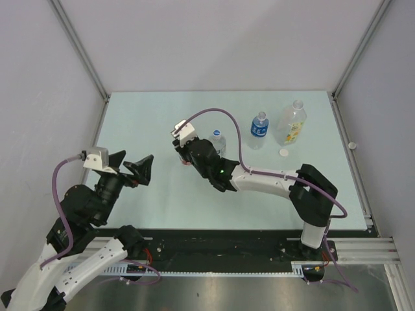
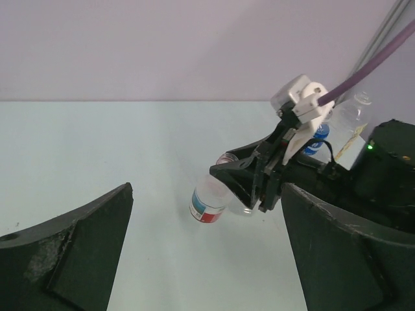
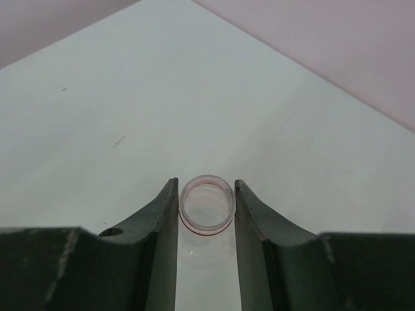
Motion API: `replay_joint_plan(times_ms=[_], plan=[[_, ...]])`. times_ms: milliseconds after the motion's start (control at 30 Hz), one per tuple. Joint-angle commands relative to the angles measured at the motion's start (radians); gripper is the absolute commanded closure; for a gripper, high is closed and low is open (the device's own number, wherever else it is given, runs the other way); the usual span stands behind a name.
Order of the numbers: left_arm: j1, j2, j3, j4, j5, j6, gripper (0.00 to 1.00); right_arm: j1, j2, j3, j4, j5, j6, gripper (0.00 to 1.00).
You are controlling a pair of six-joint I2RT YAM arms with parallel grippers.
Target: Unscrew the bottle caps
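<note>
The table (image 1: 149, 123) is smooth and matt, with faint scuffs. Above the table, the red-labelled bottle (image 3: 206, 206) is thin clear plastic with a glossy rim. On the table, the blue-labelled bottle (image 1: 259, 128) and large bottle (image 1: 290, 123) are clear glossy plastic, and the white cap (image 1: 283, 153) is opaque plastic. The right gripper (image 3: 205, 183) and left gripper (image 1: 136, 162) are matt black plastic, the left's worn grey and rough in one patch. The purple cable (image 1: 227, 116) has a smooth sheath. At the table's near edge, the rail (image 1: 363, 249) is dull bare metal.
</note>
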Motion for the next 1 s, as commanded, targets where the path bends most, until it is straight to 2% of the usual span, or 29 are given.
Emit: replay_joint_plan(times_ms=[0, 233, 567, 800, 933, 967], plan=[[0.001, 0.002, -0.013, 0.008, -0.013, -0.005, 0.00, -0.026, 0.058, 0.097, 0.078, 0.007, 0.033, 1.00], [0.001, -0.019, -0.036, 0.000, -0.024, -0.009, 0.00, -0.057, 0.172, 0.177, 0.048, -0.025, 0.095, 1.00], [0.001, -0.019, -0.060, 0.004, -0.031, 0.012, 0.00, -0.083, 0.343, 0.344, -0.014, 0.004, 0.089, 1.00], [0.001, -0.027, -0.063, -0.007, -0.042, 0.020, 0.00, -0.090, 0.387, 0.398, -0.077, -0.007, 0.121, 1.00], [0.001, -0.023, -0.065, -0.004, -0.042, 0.026, 0.00, -0.086, 0.370, 0.390, -0.100, 0.003, 0.124, 0.90], [0.001, -0.021, -0.065, -0.004, -0.042, 0.028, 0.00, -0.087, 0.364, 0.386, -0.101, 0.003, 0.124, 0.84]])
